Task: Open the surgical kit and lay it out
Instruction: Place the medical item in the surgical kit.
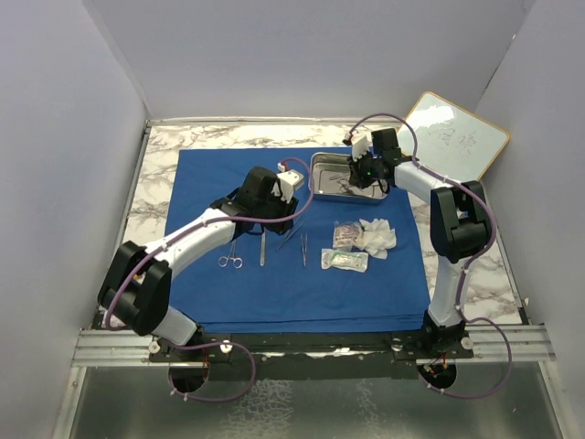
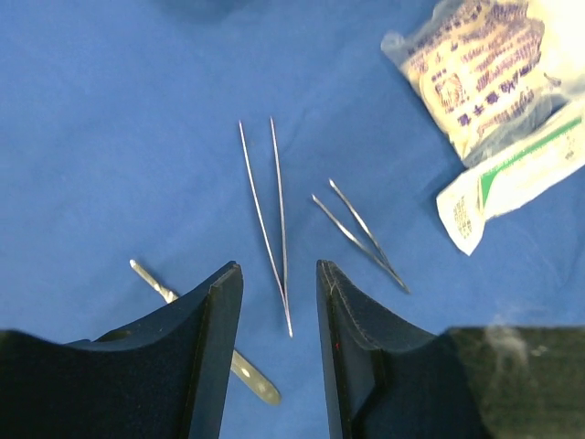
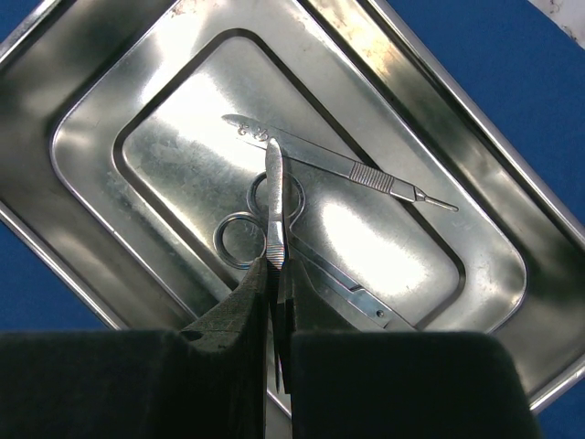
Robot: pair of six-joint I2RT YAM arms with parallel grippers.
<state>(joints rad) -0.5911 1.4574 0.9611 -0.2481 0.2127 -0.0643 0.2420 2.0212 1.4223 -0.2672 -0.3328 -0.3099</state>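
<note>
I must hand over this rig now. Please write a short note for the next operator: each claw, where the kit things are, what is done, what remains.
Left claw: open, empty, over the long tweezers lying on the blue cloth.
Right claw: shut on a slim steel tool, over the tray.
Done: cloth spread flat; on it lie a ring-handled instrument, flat handle, short tweezers, gauze, two packets.
Left: scalpel handle, ringed tool and one more piece remain in the tray; the held tool probably goes to the cloth next.
</note>
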